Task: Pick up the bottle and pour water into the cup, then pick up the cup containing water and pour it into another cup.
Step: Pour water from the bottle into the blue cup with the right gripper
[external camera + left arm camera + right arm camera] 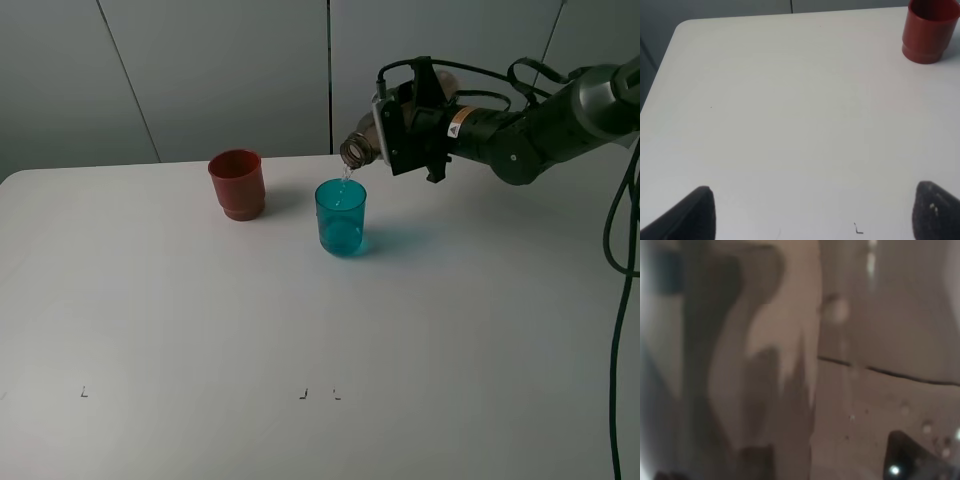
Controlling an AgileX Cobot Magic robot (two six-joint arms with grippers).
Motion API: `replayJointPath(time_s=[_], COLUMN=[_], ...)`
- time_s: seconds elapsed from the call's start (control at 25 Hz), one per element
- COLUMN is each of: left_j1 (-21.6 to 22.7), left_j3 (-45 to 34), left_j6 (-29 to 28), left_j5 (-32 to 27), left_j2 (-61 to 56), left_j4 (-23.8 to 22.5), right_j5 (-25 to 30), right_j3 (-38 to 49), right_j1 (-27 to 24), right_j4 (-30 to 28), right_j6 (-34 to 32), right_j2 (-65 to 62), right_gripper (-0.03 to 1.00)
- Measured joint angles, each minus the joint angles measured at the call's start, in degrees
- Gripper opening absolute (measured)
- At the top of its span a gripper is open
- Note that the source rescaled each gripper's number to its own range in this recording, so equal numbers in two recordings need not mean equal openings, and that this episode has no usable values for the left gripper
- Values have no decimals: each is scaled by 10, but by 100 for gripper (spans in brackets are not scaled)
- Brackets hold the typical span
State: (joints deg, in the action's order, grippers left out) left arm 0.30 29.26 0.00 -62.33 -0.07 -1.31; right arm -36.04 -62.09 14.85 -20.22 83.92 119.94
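The right gripper (405,135), jaws clamped on the smoky bottle (355,150), holds it tipped nearly level, its neck just above the teal cup (341,218), as a thin stream of water (346,175) falls in. The red cup (237,183) stands near on the white counter (200,320). The left gripper (816,212) hangs above the counter, jaws apart.
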Motion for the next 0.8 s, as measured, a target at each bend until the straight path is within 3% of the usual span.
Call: replayJointPath(time_s=[0.8], left_j1=[0], left_j3=[0], left_j6=[0], left_j5=[0], left_j2=[0], left_j4=[0], right_j5=[0], right_j3=[0], right_j1=[0], right_j4=[5], right_j6=[32], right_j2=[-1], right_gripper=[0])
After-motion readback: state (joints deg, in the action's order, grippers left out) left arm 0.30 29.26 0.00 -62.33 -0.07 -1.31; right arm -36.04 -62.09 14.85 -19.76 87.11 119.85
